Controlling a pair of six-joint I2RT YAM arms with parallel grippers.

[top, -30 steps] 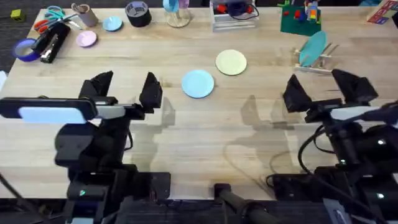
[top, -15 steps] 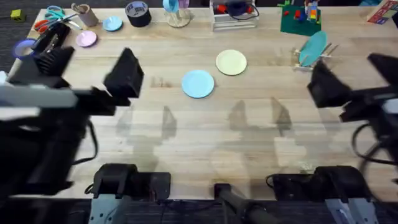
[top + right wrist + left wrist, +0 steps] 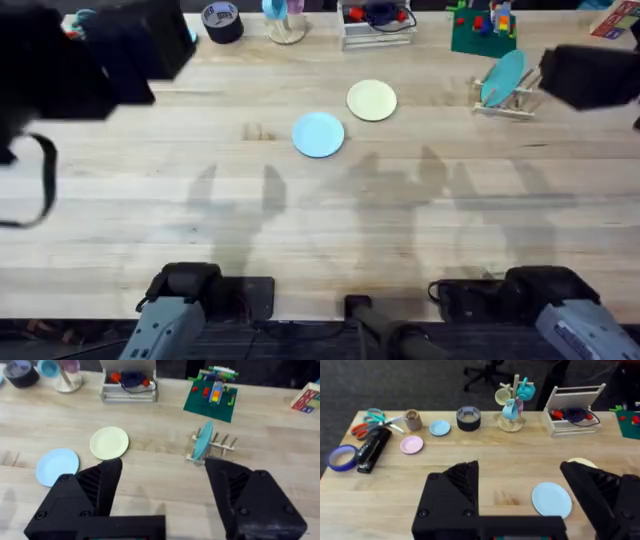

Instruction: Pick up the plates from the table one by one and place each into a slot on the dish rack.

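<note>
- The table (image 3: 300,220), light wood planks, takes up most of the overhead view; its middle is bare apart from the arms' shadows.
- The left arm is a big dark blur at the upper left of the overhead view. In its own wrist view the left gripper (image 3: 520,492) has its black fingers spread wide apart with nothing between them.
- The right arm is a dark shape at the upper right edge of the overhead view. The right gripper (image 3: 162,490) is likewise spread wide and holds nothing.
- The dish rack (image 3: 508,98) stands at the upper right of the overhead view, near the right arm, with a teal plate (image 3: 502,76) standing on edge among its pegs.
- The light blue plate (image 3: 319,134) lies flat just above the centre of the overhead view.
- The pale yellow plate (image 3: 372,100) lies flat up and to the right of the blue one, near it but not touching.
- Along the upper edge sit a roll of black tape (image 3: 221,20), a clear tray (image 3: 375,22) and a green block board (image 3: 483,30).
</note>
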